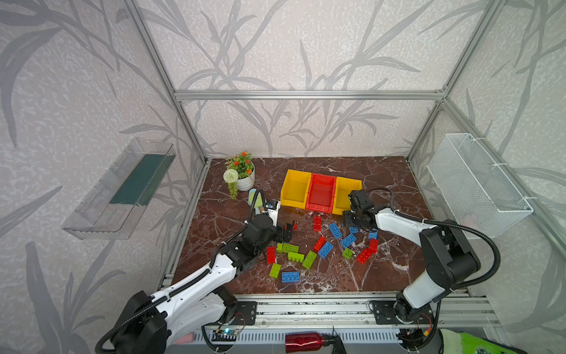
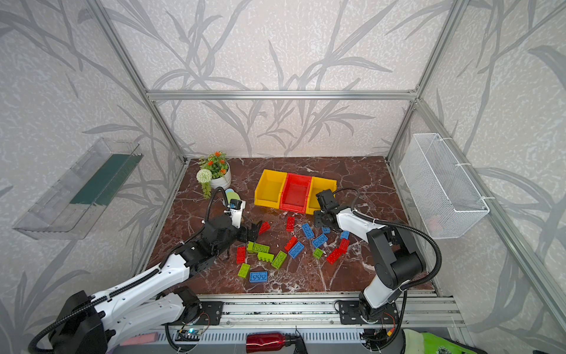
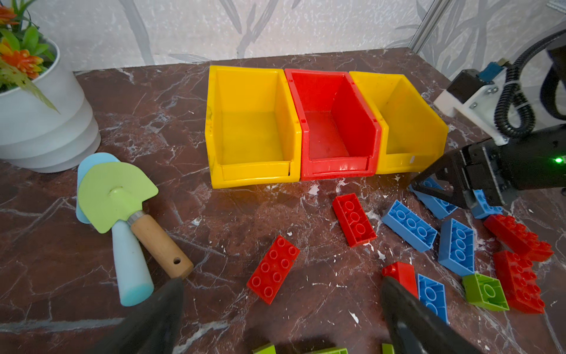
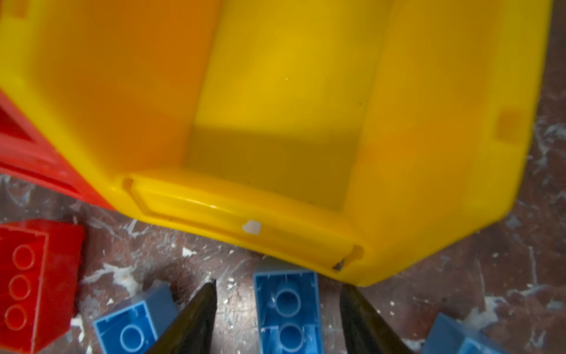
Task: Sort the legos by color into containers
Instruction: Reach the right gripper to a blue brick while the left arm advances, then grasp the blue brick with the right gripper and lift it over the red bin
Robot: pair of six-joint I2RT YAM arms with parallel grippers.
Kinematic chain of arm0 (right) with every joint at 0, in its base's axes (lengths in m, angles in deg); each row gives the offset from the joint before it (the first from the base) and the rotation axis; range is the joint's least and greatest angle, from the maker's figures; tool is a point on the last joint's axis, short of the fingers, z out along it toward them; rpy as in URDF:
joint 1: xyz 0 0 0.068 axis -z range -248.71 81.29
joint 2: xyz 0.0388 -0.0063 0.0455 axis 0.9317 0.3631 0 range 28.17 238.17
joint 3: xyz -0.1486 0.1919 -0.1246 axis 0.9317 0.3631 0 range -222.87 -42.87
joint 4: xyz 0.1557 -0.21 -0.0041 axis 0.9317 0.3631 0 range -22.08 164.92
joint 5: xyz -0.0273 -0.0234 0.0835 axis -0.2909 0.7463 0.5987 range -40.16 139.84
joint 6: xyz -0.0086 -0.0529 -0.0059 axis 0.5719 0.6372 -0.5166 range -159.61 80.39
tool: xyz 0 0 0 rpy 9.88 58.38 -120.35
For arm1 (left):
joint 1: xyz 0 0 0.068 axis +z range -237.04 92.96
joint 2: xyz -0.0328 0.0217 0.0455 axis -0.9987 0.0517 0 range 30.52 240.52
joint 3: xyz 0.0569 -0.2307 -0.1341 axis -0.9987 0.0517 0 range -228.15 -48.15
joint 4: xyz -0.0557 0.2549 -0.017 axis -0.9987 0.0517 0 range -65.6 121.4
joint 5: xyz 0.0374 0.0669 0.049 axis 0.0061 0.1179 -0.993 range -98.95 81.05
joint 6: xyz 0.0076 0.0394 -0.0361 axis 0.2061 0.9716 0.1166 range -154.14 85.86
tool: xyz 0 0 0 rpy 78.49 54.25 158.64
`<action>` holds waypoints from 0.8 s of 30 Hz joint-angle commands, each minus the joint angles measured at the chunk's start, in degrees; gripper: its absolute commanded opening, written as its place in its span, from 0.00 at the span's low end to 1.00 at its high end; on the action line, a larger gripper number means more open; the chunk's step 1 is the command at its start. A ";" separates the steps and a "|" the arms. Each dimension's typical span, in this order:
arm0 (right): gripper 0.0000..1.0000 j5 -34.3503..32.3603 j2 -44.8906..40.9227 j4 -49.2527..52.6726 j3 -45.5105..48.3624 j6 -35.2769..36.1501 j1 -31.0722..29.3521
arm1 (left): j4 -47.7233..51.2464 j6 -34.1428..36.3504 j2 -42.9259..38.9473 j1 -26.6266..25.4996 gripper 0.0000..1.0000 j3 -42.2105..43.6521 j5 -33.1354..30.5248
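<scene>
Red, blue and lime green legos lie scattered on the marbled table in front of three joined containers: a yellow one [image 1: 295,187], a red one [image 1: 321,193] and a second yellow one [image 1: 346,187], all empty. My right gripper [image 4: 278,285] is down at the front lip of the right yellow container [image 4: 245,211]. Its jaws straddle an upside-down blue lego [image 4: 288,309], with a gap on each side. My left gripper [image 3: 281,280] hangs wide open well above the table. A red lego [image 3: 272,269] lies ahead of its fingertips, and several green legos [image 1: 289,247] lie just behind it.
A potted plant [image 1: 243,174] stands at the back left, with a green trowel [image 3: 116,193] lying over a pale blue tool beside it. A wire basket [image 1: 477,180] hangs on the right wall and a clear tray [image 1: 122,190] on the left wall.
</scene>
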 commanded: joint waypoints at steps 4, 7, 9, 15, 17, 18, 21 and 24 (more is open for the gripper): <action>0.64 3.39 5.05 5.58 -7.02 0.91 4.19 | -1.06 1.87 1.44 -0.18 0.99 -3.76 -0.48; 0.64 4.98 5.15 6.99 -7.25 0.54 4.42 | -0.79 1.86 2.35 -0.15 0.99 -4.32 0.12; 0.64 6.32 4.24 6.95 -6.02 0.21 4.44 | -0.49 1.73 2.79 -0.20 0.99 -4.53 0.38; 0.62 10.02 0.56 5.59 -1.25 -1.56 3.66 | -0.12 1.23 2.22 -0.29 0.99 -3.34 0.70; 0.62 9.83 0.43 5.83 -0.77 -1.66 3.01 | -0.27 0.90 1.51 -0.26 0.99 -2.88 0.71; 0.62 9.61 0.63 5.87 -0.74 -1.74 2.82 | -0.35 0.82 1.23 -0.27 0.99 -2.75 0.83; 0.59 9.25 1.48 6.24 -0.82 -1.88 2.70 | -0.23 0.66 0.53 -0.29 0.99 -2.35 0.67; 0.53 9.02 2.31 6.75 -1.11 -2.18 2.53 | 0.17 0.48 -0.25 -0.29 0.99 -2.00 0.48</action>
